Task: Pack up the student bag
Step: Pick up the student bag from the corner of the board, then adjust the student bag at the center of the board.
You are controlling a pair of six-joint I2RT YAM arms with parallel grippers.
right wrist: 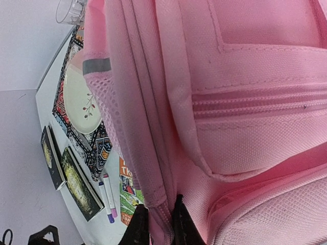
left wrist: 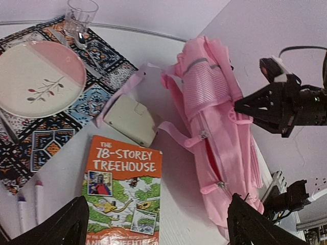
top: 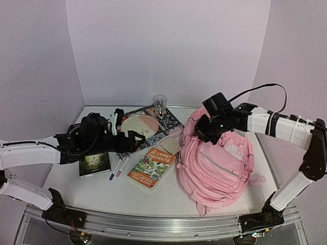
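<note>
Well, right jaws: clenched on the zip seam (right wrist: pixel 153 189) of the student bag (right wrist: pixel 245 102).
Left jaws: released, above the book (left wrist: pixel 122 194).
Needed: a steady pull along the zip.

student bag (top: pixel 217 163): right of book (top: pixel 151 167) | right fingers (top: pixel 201 136): at its top | left fingers (top: pixel 137 141): beside plate (top: pixel 140 125)

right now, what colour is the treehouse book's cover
Orange with a green cartoon picture; the book shows best in the left wrist view.
</note>
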